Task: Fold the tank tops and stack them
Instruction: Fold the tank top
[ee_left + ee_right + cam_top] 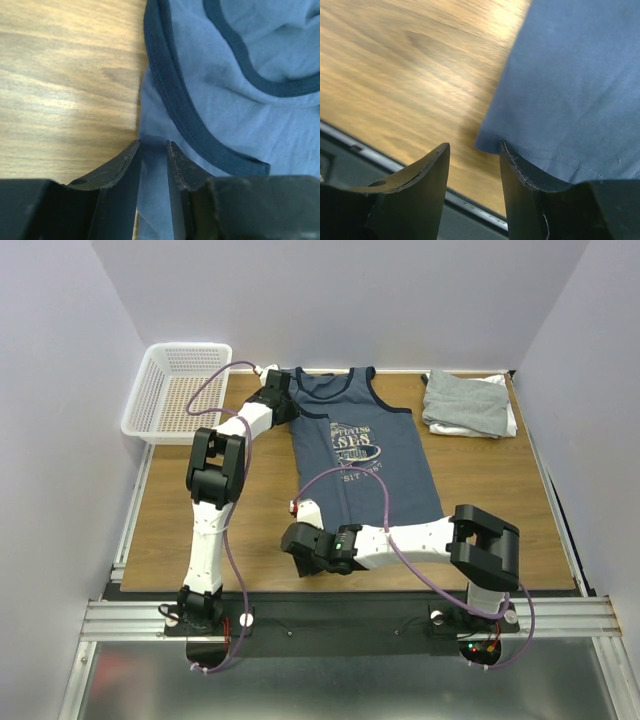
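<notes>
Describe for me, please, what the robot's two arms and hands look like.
Both the left arm and right arm have smooth white links joined by blocky black joint housings. A thin purple cable loops loosely along each. The left hand and right hand each carry two matte black, curved fingers tapering to thin tips, with pale scuffs along their edges.

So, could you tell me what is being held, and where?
The left gripper is closing on the navy tank top at its armhole edge; the right gripper holds nothing.
</notes>
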Action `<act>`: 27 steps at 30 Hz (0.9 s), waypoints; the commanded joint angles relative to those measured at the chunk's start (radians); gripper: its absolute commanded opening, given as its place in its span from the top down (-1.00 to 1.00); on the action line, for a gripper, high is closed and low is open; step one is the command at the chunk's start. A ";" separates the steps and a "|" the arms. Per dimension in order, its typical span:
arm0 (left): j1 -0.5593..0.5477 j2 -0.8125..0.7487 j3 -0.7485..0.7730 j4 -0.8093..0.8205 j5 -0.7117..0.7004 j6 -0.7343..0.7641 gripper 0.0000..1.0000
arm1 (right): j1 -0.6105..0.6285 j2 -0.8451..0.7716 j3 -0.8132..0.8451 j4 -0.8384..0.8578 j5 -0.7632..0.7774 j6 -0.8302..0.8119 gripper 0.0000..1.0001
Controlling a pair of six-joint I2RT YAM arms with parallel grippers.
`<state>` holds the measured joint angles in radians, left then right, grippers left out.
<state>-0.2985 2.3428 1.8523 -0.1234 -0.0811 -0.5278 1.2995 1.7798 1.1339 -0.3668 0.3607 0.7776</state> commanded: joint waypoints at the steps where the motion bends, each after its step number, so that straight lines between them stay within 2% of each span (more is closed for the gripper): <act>1: 0.010 0.015 0.051 -0.019 -0.006 0.019 0.33 | 0.003 0.015 0.015 -0.012 0.047 0.006 0.01; 3: 0.010 0.021 0.059 -0.019 -0.008 0.018 0.39 | 0.004 0.021 0.010 -0.015 0.043 0.009 0.04; 5: 0.010 0.029 0.071 -0.021 -0.011 0.014 0.53 | 0.004 0.033 0.012 -0.015 0.040 0.011 0.10; 6: 0.010 0.033 0.076 -0.024 -0.014 0.014 0.59 | 0.004 0.036 0.012 -0.015 0.038 0.011 0.23; 9: 0.010 0.044 0.097 -0.033 -0.029 0.012 0.70 | 0.004 0.046 0.010 -0.015 0.035 0.015 0.40; 14: 0.012 0.062 0.136 -0.044 -0.046 0.008 1.00 | 0.004 0.055 0.027 -0.015 0.003 -0.007 0.76; 15: 0.012 0.067 0.146 -0.050 -0.054 0.008 1.00 | 0.007 0.056 0.038 -0.014 -0.015 -0.023 0.85; 19: 0.015 0.064 0.157 -0.041 -0.081 0.012 1.00 | 0.015 0.064 0.088 -0.015 -0.072 -0.057 0.99; 27: 0.041 0.059 0.188 -0.038 -0.098 0.049 1.00 | 0.021 0.156 0.211 -0.004 -0.170 -0.072 0.99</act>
<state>-0.2829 2.4096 1.9724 -0.1780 -0.1410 -0.5144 1.3041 1.8954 1.2701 -0.3885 0.2657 0.7269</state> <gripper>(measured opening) 0.017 0.011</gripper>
